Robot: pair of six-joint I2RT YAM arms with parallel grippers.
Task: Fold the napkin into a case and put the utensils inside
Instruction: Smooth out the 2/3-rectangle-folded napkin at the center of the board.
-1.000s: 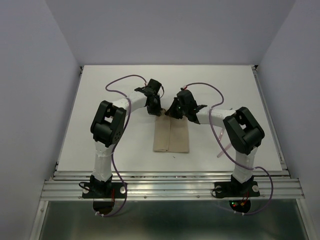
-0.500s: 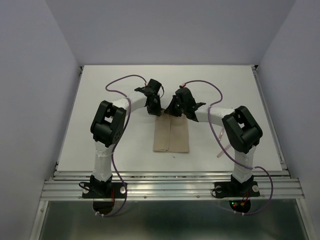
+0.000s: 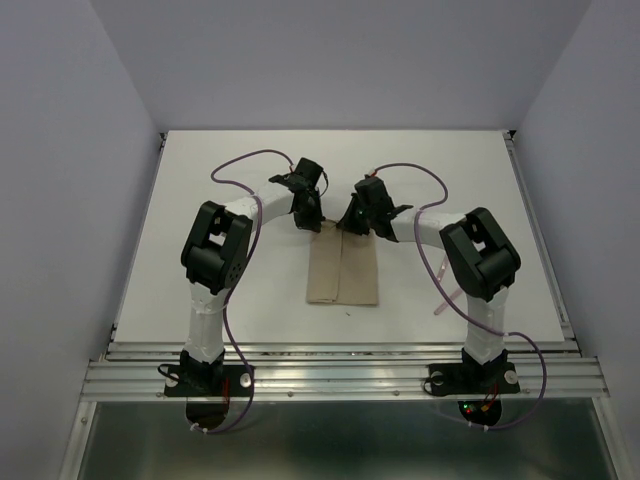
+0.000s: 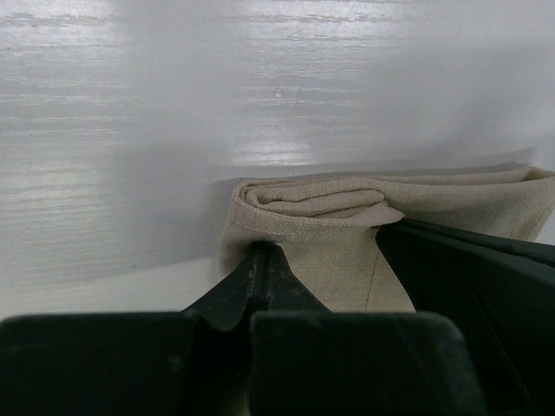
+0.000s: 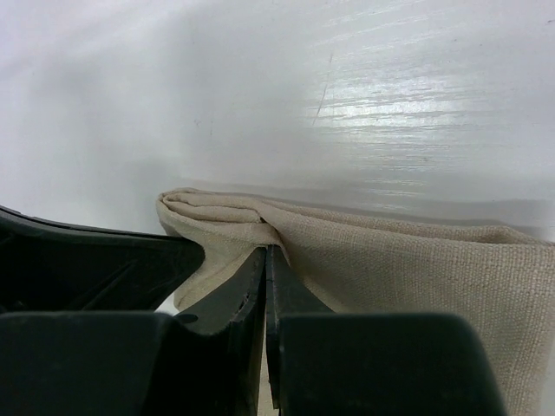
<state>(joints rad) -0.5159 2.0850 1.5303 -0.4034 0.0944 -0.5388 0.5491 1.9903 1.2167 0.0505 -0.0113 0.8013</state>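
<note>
The beige napkin (image 3: 343,272) lies folded into a narrow oblong in the middle of the table, with a lengthwise crease. Both grippers meet at its far edge. My left gripper (image 3: 313,224) is shut on the napkin's far left corner; in the left wrist view the rolled cloth layers (image 4: 329,208) bunch right at its fingertips (image 4: 261,253). At the middle of the far edge my right gripper (image 3: 347,224) is shut, its tips (image 5: 266,253) pinching the napkin (image 5: 408,260). Only a pale pink handle of the utensils (image 3: 446,300) shows, beside the right arm's upright link.
The white table (image 3: 240,290) has raised metal rails along its near edge (image 3: 340,375) and right side (image 3: 540,240). Grey walls close in the left, right and back. Purple cables loop over both arms.
The right arm's wrist has shifted slightly toward the far right, while its tips stay at the napkin's far edge. The left arm and the napkin look unmoved.
</note>
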